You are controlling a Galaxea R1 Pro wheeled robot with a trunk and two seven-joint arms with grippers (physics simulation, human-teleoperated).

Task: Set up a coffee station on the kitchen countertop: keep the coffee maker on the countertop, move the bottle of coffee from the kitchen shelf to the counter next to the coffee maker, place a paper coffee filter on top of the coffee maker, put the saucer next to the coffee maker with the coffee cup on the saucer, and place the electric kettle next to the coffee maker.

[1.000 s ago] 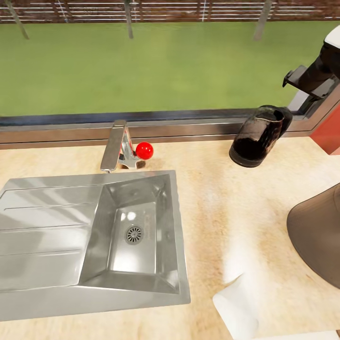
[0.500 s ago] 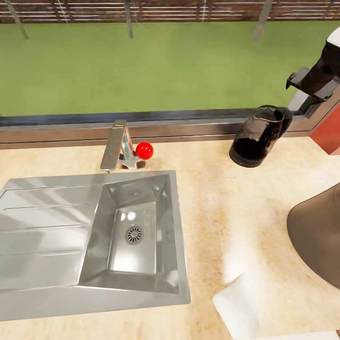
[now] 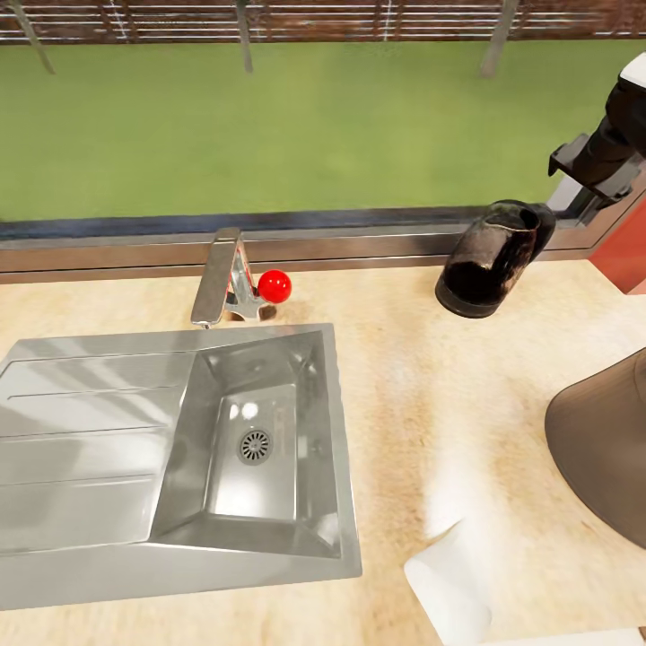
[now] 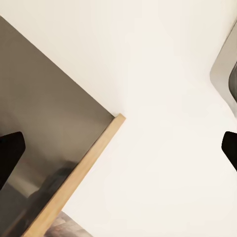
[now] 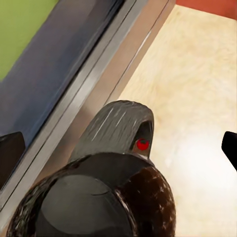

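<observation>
Glass kettle (image 3: pixel 492 260) is seen at the upper right of the table (image 3: pixel 422 377), dark in its lower part, beside the window sill. No writing can be read. Right tool (image 5: pixel 118 143) is spread wide above it, empty; left tool (image 4: pixel 118 148) likewise wide.
</observation>
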